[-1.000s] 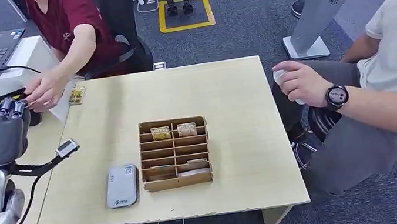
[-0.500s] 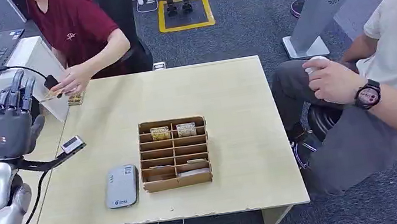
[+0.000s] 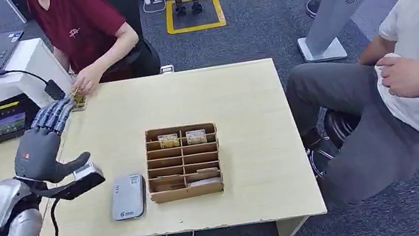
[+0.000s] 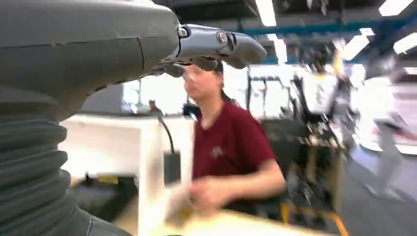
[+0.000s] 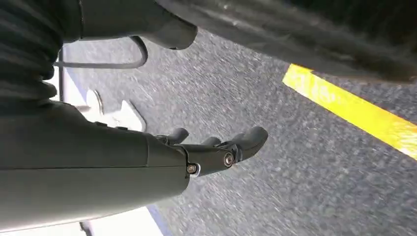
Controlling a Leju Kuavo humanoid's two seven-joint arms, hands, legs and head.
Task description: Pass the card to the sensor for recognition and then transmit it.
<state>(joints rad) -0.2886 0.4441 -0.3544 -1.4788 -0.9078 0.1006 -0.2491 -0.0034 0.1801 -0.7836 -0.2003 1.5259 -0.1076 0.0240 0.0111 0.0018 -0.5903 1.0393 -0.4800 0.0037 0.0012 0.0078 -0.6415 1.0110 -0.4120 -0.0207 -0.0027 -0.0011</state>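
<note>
Head view: the left hand (image 3: 43, 152) is seen above the desk (image 3: 249, 149) with fingers (image 3: 55, 113) spread and nothing held. The card (image 3: 80, 99) appears to be under a person's hand (image 3: 87, 81), so handover seems done. The right hand (image 5: 216, 150) hangs empty, fingers loosely apart.

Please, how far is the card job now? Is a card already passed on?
Done, it seems: the left hand is empty, fingers spread, and the person's hand rests by the cards at the table's far corner, so one handover looks finished. In hand: nothing; the right hand hangs open. Left: two box cards stand in the box, beside the sensor.
</note>
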